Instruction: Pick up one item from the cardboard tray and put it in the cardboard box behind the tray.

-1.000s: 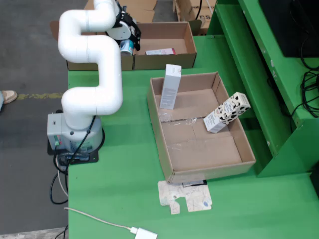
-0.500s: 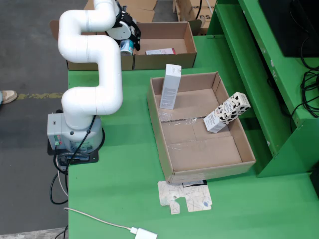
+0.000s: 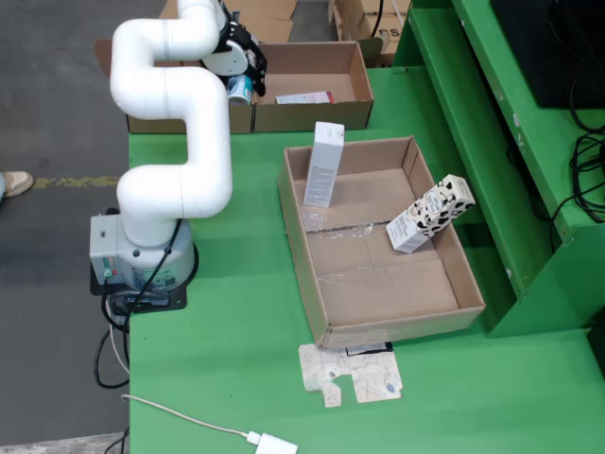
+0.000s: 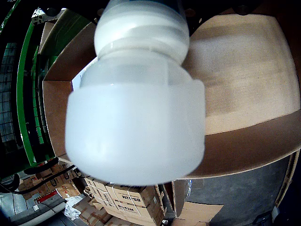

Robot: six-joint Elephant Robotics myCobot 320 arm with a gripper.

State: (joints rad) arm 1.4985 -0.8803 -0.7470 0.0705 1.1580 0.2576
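In the fixed view, the black gripper [image 3: 242, 78] hangs at the back left, over the left edge of the open cardboard box [image 3: 331, 64] behind the tray. It is shut on a white bottle [image 3: 239, 89] with a teal band. In the wrist view the white bottle [image 4: 136, 94] fills the middle, with the box's brown floor [image 4: 244, 70] beneath it; the fingers are hidden. The cardboard tray [image 3: 378, 303] holds an upright white carton [image 3: 323, 165] at its back left and a cow-patterned carton [image 3: 430, 215] leaning on its right wall.
A flat pink-and-white pack [image 3: 304, 97] lies in the back box. A second cardboard box [image 3: 142, 123] stands to its left. A flattened card piece [image 3: 350, 372] lies before the tray. A white cable and plug [image 3: 274, 443] run along the front. Green shelving [image 3: 529, 189] rises at right.
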